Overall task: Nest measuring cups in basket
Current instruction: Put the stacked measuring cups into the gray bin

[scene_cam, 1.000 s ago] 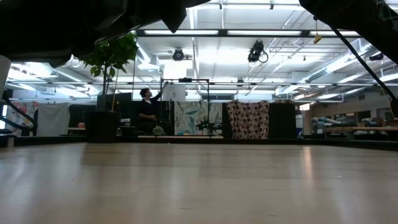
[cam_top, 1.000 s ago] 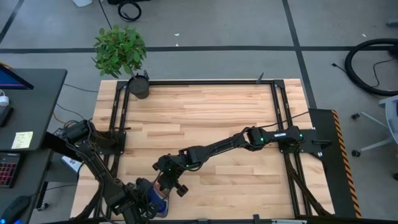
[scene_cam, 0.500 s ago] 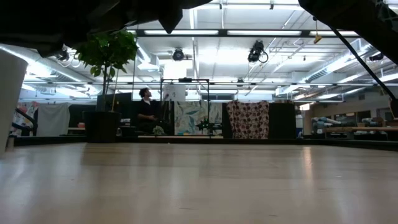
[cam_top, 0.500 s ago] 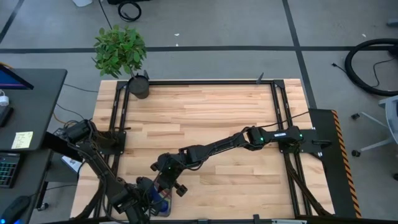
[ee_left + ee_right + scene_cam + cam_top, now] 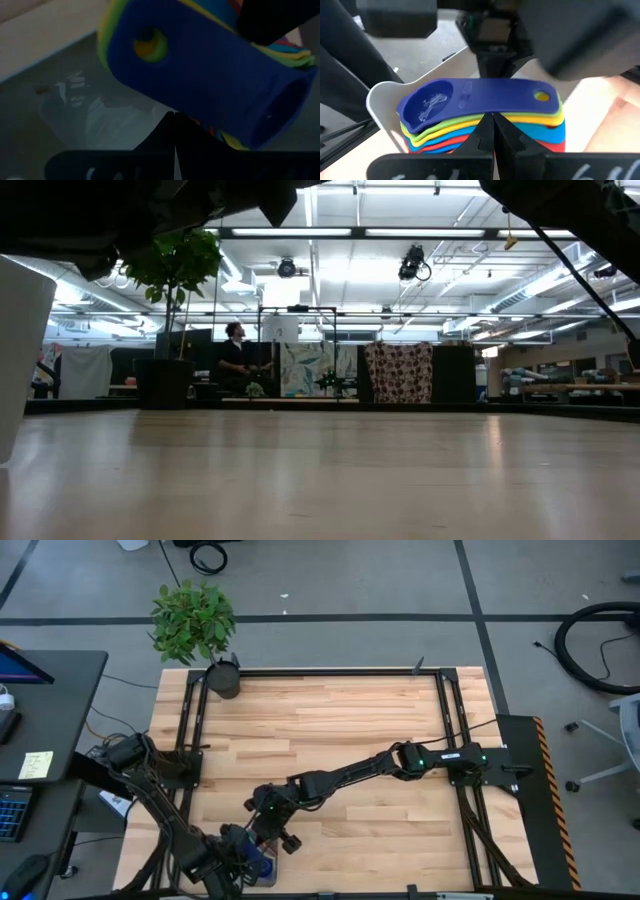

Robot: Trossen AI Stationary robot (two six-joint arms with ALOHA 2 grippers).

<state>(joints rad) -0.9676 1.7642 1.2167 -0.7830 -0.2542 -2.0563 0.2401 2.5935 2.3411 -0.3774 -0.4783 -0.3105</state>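
Where smooth plastic cups (image 5: 482,117) sit nested, flat handles fanned, in the rounded grey basket (image 5: 377,97), both grippers (image 5: 285,840) (image 5: 243,862) hover, jaws closed, empty.

Leafy potted plant (image 5: 195,625) at the wooden table's (image 5: 330,730) far left corner; person (image 5: 237,356) in the room behind.

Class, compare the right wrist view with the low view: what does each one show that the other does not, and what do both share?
Only the right wrist view shows the nested measuring cups, dark blue on top, stacked in the basket, with the shut right end effector at the stack. Only the low view shows the potted plant, a distant person and the ceiling lights. Both share the wooden table.
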